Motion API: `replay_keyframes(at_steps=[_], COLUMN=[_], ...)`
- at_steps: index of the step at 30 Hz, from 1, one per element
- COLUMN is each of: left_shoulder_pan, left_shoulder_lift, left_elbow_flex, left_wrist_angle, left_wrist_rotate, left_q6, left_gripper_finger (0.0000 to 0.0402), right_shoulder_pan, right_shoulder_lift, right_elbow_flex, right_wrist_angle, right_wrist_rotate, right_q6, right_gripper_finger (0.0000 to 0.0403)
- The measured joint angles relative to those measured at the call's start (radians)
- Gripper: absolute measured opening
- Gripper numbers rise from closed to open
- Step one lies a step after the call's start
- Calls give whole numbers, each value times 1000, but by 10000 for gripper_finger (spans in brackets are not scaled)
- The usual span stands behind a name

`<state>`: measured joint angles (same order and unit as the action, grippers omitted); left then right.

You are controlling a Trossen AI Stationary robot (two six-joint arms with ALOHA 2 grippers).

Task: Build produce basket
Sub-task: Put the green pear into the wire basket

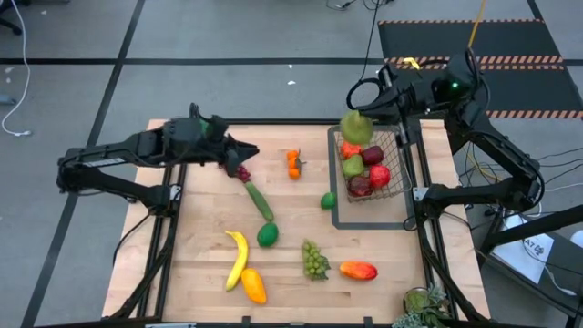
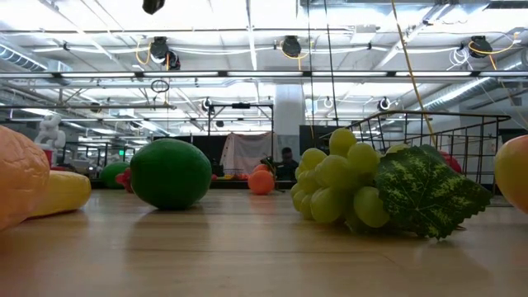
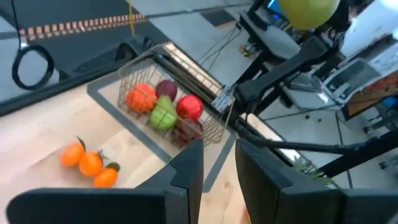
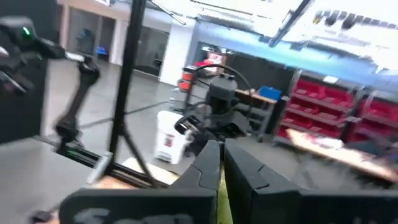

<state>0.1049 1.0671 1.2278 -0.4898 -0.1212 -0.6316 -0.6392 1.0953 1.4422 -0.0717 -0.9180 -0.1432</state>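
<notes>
The right gripper is raised above the far end of the basket and its fingers are closed on a yellow-green pear. From the left wrist camera the same pear shows high above the basket, clearly in the air and not touching the fruit under it.

The basket stands on a flat dark tray frame at the right side of the wooden table. Inside lie an orange fruit, a green pear, a red apple and some darker red pieces.

The left gripper is raised high above the far left part of the table. Its fingers stand a little apart and hold nothing.

Loose on the table are a cucumber, little oranges, a lime, a green round fruit, a banana, an orange-yellow fruit, green grapes and a mango. All of them lie apart from the basket.
</notes>
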Motion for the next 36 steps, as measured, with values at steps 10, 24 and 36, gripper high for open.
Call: replay_keyframes(at_steps=[10,24,36], left_shoulder_pan=[77,98,98], left_shoulder_lift=[-92,-89,-36], left_elbow_flex=[0,0,0], left_wrist_angle=[-60,-61,-58], left_wrist_rotate=[-2,-16,-68], left_q6=[-5,-52,-120], left_gripper_finger=[93,93,93], right_shoulder_pan=[0,0,0], right_shoulder_lift=[-5,-9,-9], right_elbow_flex=[0,0,0], right_wrist_angle=[0,0,0], right_wrist_rotate=[5,1,2], right_q6=[-202,-233,-43], right_gripper_finger=[2,2,2])
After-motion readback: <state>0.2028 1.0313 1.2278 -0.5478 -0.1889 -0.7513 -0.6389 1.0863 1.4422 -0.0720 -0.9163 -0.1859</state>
